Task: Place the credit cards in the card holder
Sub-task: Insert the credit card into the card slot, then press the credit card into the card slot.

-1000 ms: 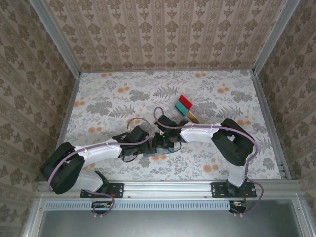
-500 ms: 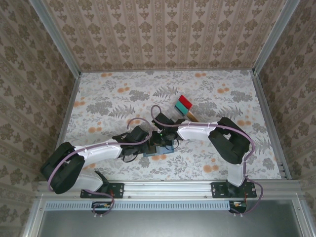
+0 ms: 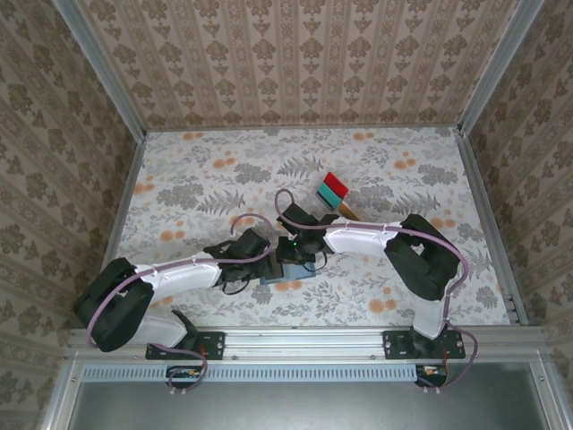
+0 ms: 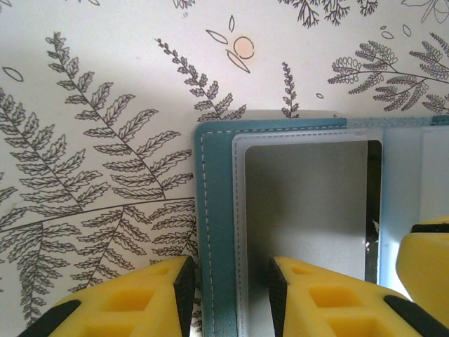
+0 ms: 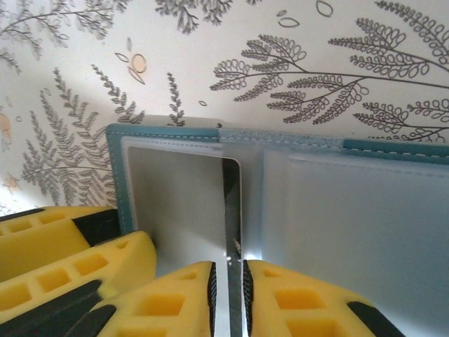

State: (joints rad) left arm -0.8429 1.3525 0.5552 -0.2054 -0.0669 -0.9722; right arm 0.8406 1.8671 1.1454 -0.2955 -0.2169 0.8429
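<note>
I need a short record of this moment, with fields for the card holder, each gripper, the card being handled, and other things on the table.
card holder: open, flat on the table
left gripper: jaws apart, astride one outer edge of the holder
right gripper: jaws apart, astride a credit card
card state: seen edge-on, at a grey inner pocket; whether it is inside, cannot tell
rack: holds red and teal cards, farther back, apart from the holder
</note>
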